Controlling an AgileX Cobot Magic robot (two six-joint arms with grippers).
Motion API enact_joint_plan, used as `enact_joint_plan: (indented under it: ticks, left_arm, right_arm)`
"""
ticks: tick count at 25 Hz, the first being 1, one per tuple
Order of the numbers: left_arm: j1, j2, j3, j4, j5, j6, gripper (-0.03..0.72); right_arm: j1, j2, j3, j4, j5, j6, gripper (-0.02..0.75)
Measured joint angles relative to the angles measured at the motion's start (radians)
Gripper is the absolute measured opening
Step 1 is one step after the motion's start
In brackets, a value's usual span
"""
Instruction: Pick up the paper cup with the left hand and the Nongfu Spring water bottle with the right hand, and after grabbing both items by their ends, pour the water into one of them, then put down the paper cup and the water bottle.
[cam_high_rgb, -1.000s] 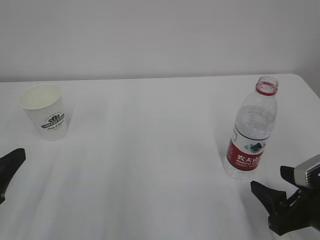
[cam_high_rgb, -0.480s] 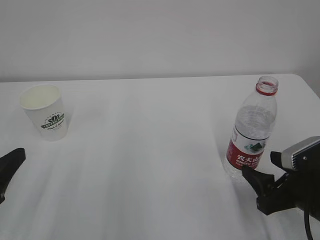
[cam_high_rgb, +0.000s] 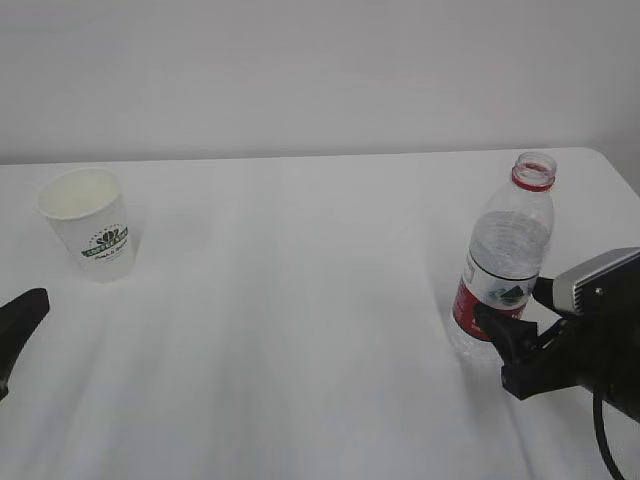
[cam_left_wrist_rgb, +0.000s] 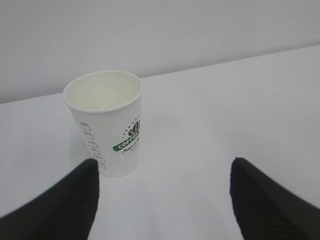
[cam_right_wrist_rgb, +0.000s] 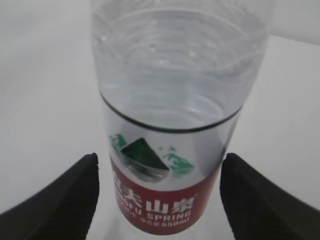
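At the far left edge of the white counter (cam_high_rgb: 300, 300), only one black fingertip of the left gripper (cam_left_wrist_rgb: 162, 200) shows from where I stand. Its wrist view makes things clearer: the jaws are spread wide with nothing between them. The small white tapered paper cup with green lettering (cam_high_rgb: 88, 222) stands upright just ahead, a little left of the gap's centre and clear of both fingers. Its cream inside looks empty.

Across a long bare stretch of counter, well apart from the cup, stands the clear ribbed plastic Nongfu Spring water bottle with its red label and red neck ring (cam_high_rgb: 505, 262). It is upright and the cap is off. The clear water (cam_right_wrist_rgb: 175, 107) seems to reach up to well above the label.

Rightmost, the right gripper (cam_right_wrist_rgb: 160, 192), black with a grey camera box on its wrist, is low at the bottle's base. Its jaws are parted to either side of the label, and I see no contact yet.

To my eye this is the reaching step, with neither item grasped. The right side is nearer to its grip. It needs a little more advance so the fingers bracket the lower body, then a firm, gentle close, since thin plastic will flex. The left gripper has to move forward and slightly left to centre the cup before closing softly.
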Motion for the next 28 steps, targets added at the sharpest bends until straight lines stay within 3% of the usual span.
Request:
enact_joint_plan:
  ticks: [25, 28]
  left_arm:
    - [0.0, 0.0, 0.0, 0.0, -0.014, 0.0, 0.59]
    - [0.0, 0.0, 0.0, 0.0, -0.018, 0.0, 0.59]
  right_arm:
    - [0.0, 0.111, -0.127, 0.004, -0.013, 0.0, 0.577]
    - [0.0, 0.112, -0.127, -0.001, -0.013, 0.0, 0.615]
